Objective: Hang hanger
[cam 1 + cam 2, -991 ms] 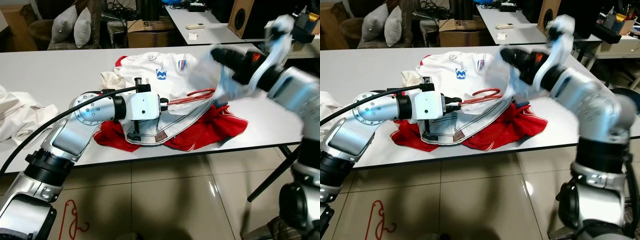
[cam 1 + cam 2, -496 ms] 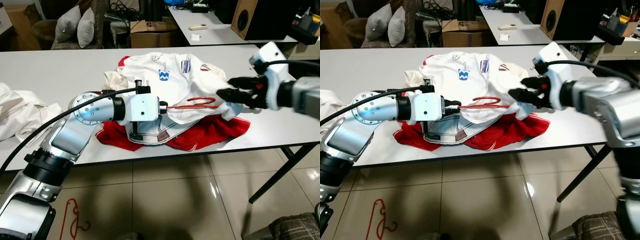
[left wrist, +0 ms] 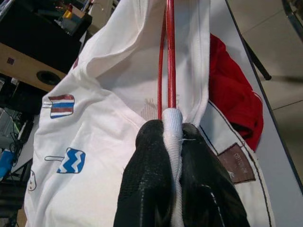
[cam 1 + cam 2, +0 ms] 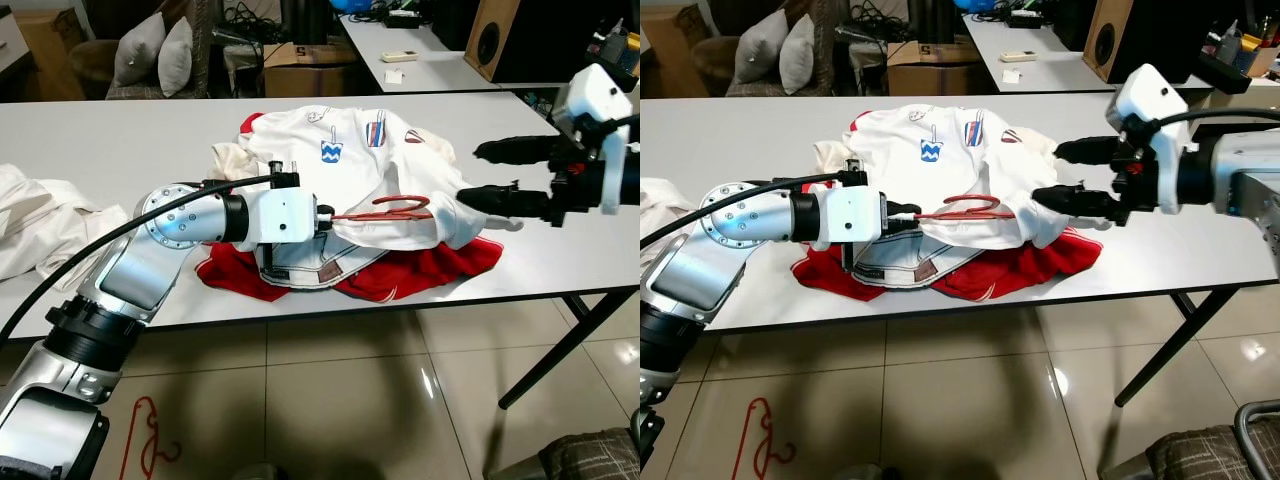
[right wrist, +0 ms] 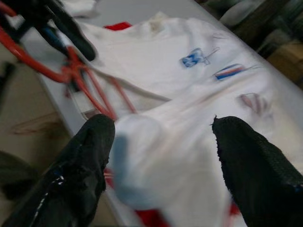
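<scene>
we judge the thin red wire hanger (image 4: 385, 207) to be light and stiff, a little springy along its rods and slick where bare, so it is best held at one end, where our left pincer (image 3: 171, 124) already has it: the two black fingers are closed on the hanger's tip together with a fold of white hem, as the left wrist view shows. the hanger lies nearly flat, just above the pile of clothes on the white tabletop (image 4: 120, 140), its long axis running across us from the left pincer toward our right side, its far end tucked in the soft white jersey with blue and red crests (image 4: 345, 150). that jersey is limp and will sag and slide, so we would take it by the bunched cloth at the edge nearest our right pincer (image 4: 1072, 175), which hovers open just beside that edge, fingers spread wide and holding nothing. under the jersey lies a red garment (image 4: 420, 272), touching it. a second red hanger (image 4: 145, 440) rests on the tiled floor (image 4: 340, 400) below.
</scene>
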`<state>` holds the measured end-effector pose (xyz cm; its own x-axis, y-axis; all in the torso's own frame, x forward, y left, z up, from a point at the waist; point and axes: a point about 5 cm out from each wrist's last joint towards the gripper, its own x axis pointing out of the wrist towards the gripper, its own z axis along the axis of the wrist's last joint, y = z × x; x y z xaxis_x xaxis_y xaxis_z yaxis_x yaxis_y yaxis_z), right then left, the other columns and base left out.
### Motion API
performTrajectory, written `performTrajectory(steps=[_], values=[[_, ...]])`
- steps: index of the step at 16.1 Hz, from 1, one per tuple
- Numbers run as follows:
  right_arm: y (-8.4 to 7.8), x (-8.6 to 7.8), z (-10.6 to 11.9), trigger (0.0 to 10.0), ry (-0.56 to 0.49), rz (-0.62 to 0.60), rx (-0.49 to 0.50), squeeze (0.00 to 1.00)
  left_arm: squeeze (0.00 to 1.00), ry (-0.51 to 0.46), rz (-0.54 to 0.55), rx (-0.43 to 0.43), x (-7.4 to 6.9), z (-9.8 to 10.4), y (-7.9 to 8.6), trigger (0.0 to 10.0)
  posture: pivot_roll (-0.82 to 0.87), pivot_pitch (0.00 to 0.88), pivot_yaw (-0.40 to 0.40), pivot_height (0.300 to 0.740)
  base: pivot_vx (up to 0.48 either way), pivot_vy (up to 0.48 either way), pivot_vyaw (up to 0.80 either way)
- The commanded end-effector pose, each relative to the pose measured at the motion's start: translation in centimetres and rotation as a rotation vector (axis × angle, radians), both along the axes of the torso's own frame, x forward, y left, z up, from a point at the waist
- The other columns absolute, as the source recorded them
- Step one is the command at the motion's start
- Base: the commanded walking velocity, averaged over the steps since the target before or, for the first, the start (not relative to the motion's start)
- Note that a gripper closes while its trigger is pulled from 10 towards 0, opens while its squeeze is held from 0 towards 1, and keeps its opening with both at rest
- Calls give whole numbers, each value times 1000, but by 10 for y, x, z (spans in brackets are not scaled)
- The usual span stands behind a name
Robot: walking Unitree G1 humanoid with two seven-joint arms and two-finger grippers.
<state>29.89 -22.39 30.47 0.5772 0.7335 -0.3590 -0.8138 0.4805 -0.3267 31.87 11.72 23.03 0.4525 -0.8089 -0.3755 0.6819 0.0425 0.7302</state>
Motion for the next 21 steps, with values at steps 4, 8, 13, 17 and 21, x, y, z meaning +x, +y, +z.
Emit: performTrajectory(steps=[4,8,13,17,21], values=[[22,-12,11,10000,-221,163,74,1000,0,4,4,-8,4,7,2,0,-21,0,22,740,0,0,0],[27,-12,-19,10000,-172,246,-109,0,0,-2,-3,-7,6,10,1,0,-19,0,22,740,0,0,0],[34,-4,-41,10000,-183,253,-223,0,0,-18,-12,-1,7,13,-2,0,-15,0,20,740,0,0,0],[61,12,-55,1451,-165,235,-100,0,0,-34,-45,4,2,13,-11,0,-12,0,16,740,0,0,0],[64,25,-56,0,-194,216,-124,0,0,-45,-45,39,1,12,-9,0,-9,0,12,740,0,0,0]])
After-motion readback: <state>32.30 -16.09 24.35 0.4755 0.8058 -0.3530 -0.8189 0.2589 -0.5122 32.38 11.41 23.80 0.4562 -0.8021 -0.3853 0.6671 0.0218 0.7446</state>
